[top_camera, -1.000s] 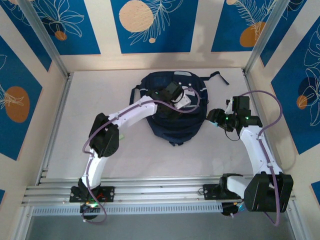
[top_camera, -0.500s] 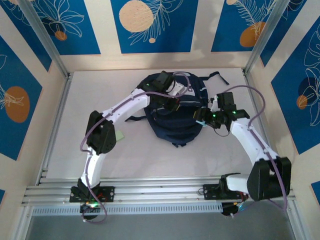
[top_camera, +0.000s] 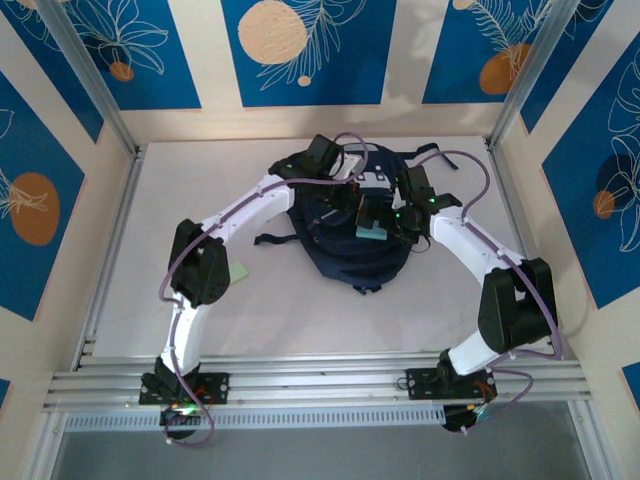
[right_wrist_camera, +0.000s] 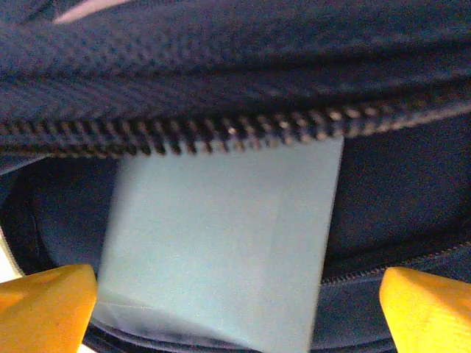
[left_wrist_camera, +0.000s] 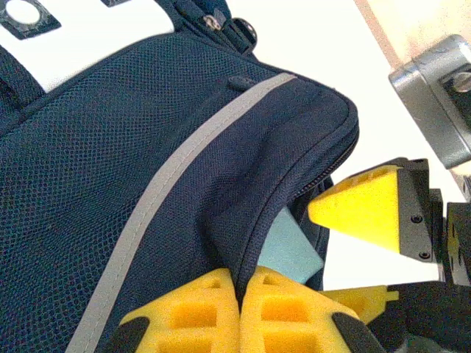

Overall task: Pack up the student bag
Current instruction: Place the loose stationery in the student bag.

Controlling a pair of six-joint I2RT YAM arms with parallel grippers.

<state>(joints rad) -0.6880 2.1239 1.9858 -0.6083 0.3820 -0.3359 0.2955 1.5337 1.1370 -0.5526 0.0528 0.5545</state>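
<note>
Navy mesh fabric marks the student bag [top_camera: 350,258], lying at the upper centre of the top view. The left gripper [left_wrist_camera: 239,285], low in its wrist view, is clamped on the edge of the bag's flap, lifting the mouth. The right gripper [right_wrist_camera: 235,298] stands wide, a finger at each lower corner of its view, gripping nothing. Between them a pale blue card [right_wrist_camera: 221,243] sits half under the zipper [right_wrist_camera: 221,131]. The flap wants holding taut while the card is nudged squarely deeper, clear of the teeth. Count: one bag, one blue card, two grippers, and one pale green scrap [top_camera: 240,271], perhaps paper, at centre-left of the top view.
</note>
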